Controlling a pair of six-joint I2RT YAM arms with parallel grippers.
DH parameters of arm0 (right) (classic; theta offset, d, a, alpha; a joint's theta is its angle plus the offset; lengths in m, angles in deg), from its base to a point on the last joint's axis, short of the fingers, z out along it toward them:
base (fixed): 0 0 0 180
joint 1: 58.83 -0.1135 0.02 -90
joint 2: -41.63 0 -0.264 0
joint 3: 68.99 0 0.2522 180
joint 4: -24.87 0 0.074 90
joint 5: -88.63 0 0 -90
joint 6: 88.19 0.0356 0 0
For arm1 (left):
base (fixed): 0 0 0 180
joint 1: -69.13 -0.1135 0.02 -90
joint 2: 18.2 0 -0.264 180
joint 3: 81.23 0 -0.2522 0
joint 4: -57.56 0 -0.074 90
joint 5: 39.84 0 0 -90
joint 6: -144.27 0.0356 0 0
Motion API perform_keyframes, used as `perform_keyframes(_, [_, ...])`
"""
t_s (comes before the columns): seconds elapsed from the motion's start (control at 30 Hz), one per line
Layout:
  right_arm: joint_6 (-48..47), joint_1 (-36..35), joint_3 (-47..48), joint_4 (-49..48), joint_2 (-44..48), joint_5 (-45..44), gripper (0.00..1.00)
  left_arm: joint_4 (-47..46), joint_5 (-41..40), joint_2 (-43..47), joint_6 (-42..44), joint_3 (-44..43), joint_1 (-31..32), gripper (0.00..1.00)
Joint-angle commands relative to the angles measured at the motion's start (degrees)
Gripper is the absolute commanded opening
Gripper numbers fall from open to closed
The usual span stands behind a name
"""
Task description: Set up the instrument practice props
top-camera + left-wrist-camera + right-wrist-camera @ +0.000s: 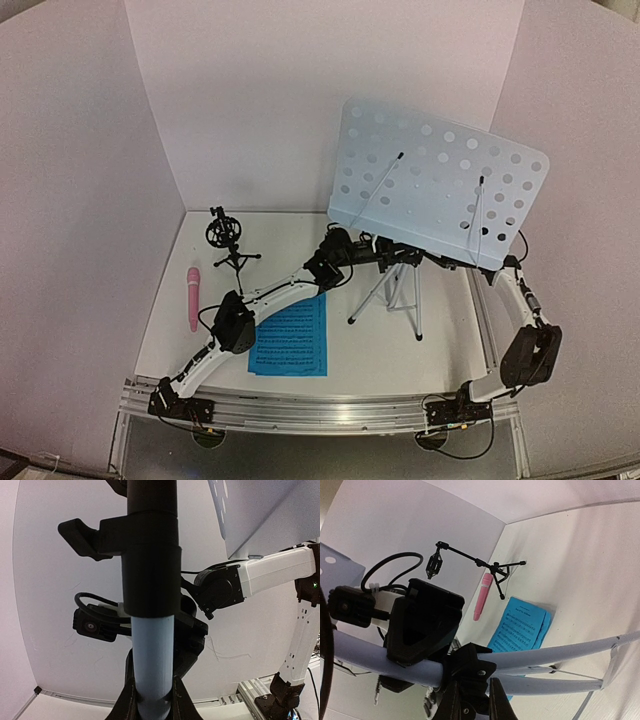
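Standing upright: music stand (pixel 440 180); left gripper (pixel 152 702) clamped on its pole (pixel 152 650), right gripper (pixel 475 700) closed on black fitting (pixel 470 672); pink microphone (pixel 193 297), mic mount (pixel 228 245), blue sheet-music pages (pixel 292 335) on table (pixel 400 360).

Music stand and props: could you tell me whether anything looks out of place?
The pink microphone lies flat beside the black tripod mount, not in it, and the blue sheets lie on the table, not on the music stand.

On the counter (pixel 400 350):
- music stand (pixel 440 185): right of centre, upright on its tripod legs (pixel 392 295).
- mic mount (pixel 228 240): rear left, standing.
- microphone (pixel 193 297): lying just left of and in front of the mic mount.
- sheet-music pages (pixel 290 335): flat, overlapping, front centre, between microphone and tripod legs.
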Motion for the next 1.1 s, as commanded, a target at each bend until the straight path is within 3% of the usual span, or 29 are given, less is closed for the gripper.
perform_keyframes(0.0, [21.0,-0.9,-3.6,7.9,-0.4,2.4,0.0,-5.9,-3.6,0.7,4.8,1.0,0.0,0.0])
perform_keyframes(0.27, [34.5,-2.9,-5.5,8.1,-0.6,3.5,0.0,-7.2,-3.7,0.7,5.3,1.7,0.0,0.0])
perform_keyframes(0.57, [36.9,-3.1,-4.3,9.4,1.3,1.9,0.01,-7.0,-4.1,0.8,5.3,1.9,-0.1,0.0])
perform_keyframes(0.73, [26.2,-2.3,-1.1,21.0,1.0,-5.8,0.14,-6.9,-3.9,1.4,5.1,2.8,-0.3,0.0])
perform_keyframes(0.83, [15.2,-1.8,6.4,28.7,-0.6,-10.2,0.44,-6.9,-3.6,1.9,5.0,3.5,-0.4,0.0])
perform_keyframes(0.9, [8.7,-1.2,9.5,32.5,-1.8,-11.4,0.54,-6.8,-3.5,2.1,4.7,3.6,-0.5,0.0])
perform_keyframes(1.07, [0.1,2.2,11.2,34.0,-3.9,-11.3,0.53,-6.8,-3.1,2.6,4.3,4.2,-0.7,0.0])
